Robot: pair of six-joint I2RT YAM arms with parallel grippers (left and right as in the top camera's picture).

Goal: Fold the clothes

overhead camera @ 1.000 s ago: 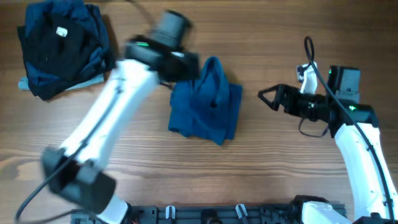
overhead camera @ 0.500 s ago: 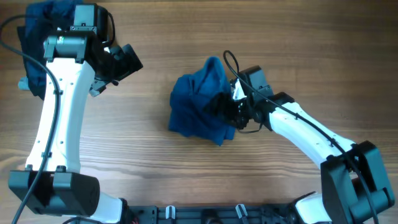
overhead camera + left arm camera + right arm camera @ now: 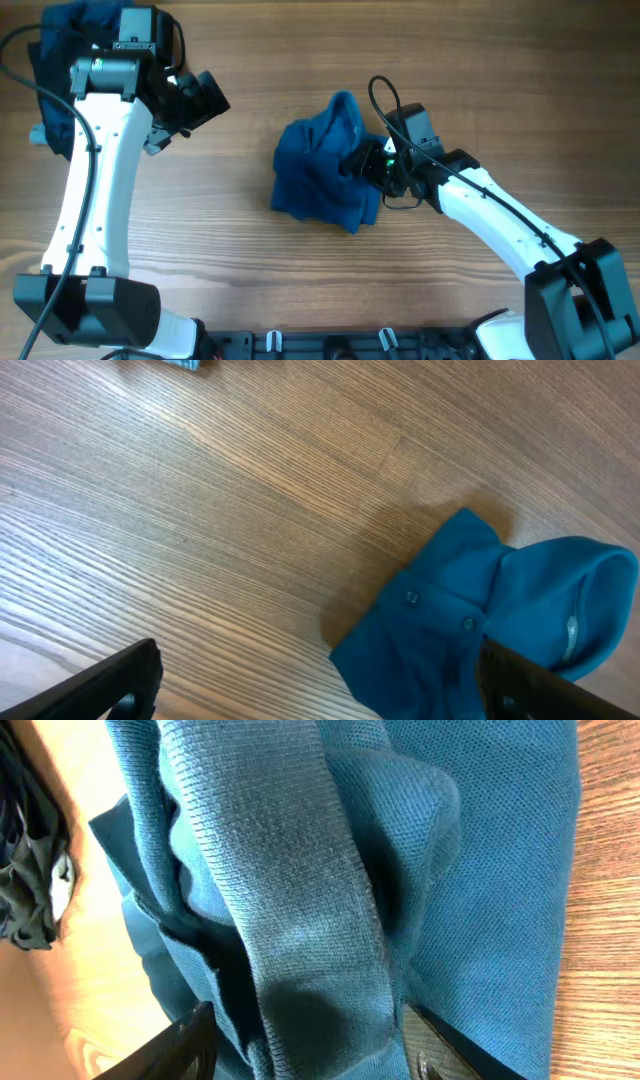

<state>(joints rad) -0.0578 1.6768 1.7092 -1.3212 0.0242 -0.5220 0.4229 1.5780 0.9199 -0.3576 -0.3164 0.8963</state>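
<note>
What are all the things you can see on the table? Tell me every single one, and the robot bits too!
polo shirt: one, medium blue, crumpled in the middle of the table
pile of clothes: one, dark navy and black, far-left corner, partly behind the left arm
pale cloth: one scrap, grey-blue, peeking out at the pile's near edge
table: one, brown wood, under everything
left arm: one, white and black, along the left side
right arm: one, white and black, reaching to the shirt
left pincer: one, black, wide open above bare wood
right pincer: one, black, either side of a shirt fold; grip unclear
</note>
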